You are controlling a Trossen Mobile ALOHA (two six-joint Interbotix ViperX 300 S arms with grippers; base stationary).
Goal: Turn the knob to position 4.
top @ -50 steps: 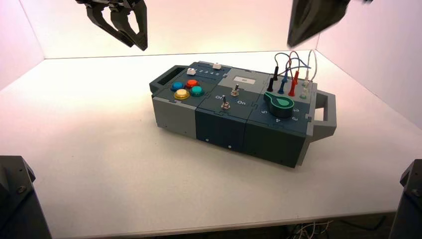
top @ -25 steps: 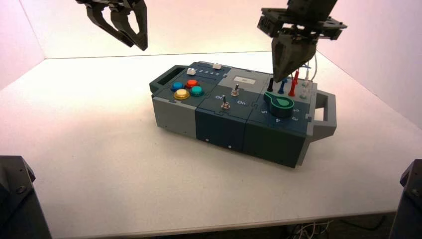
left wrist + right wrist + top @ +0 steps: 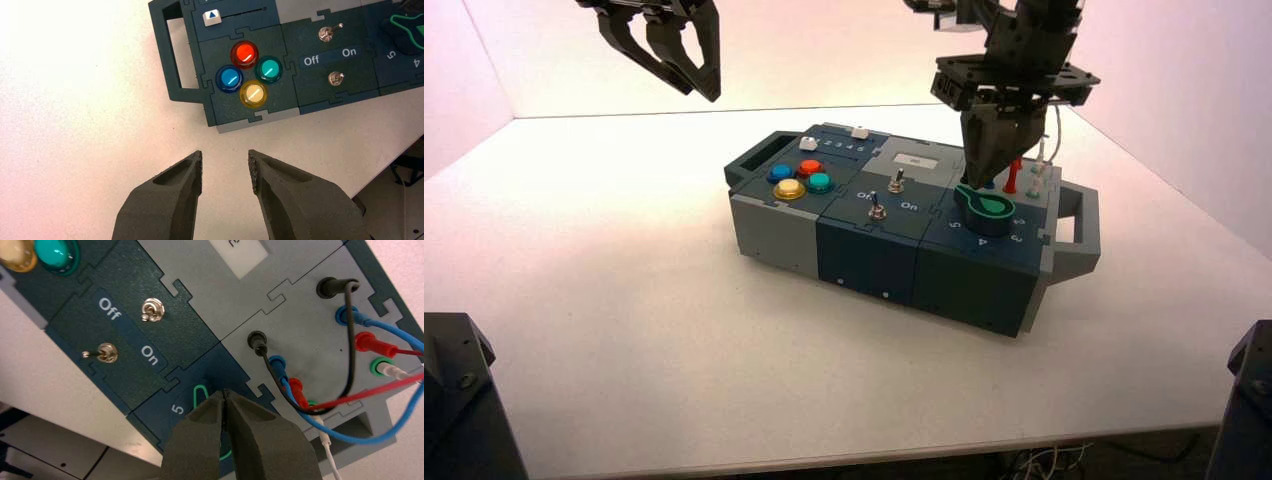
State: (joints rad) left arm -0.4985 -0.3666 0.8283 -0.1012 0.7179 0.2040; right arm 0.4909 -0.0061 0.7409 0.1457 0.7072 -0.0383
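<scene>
**Right fingers closed just above the knob**

The left gripper [image 3: 669, 50] hung idle high over the tabletop [image 3: 624, 300], left of the box [image 3: 904, 225], its fingers [image 3: 170, 195] released and empty. The knob [image 3: 986, 207] sat on the right part of the box, its pointed end toward the toggle switches [image 3: 886, 196]. The right gripper [image 3: 990, 165] was just over this pointed end, fingers [image 3: 250, 435] clenched on nothing. The 4 [image 3: 982, 241] stood at the front of the arc. Closed fingers could slip off the narrow tip when pushing, or push it beyond the 4; the wires [image 3: 350, 395] close behind could catch.
</scene>
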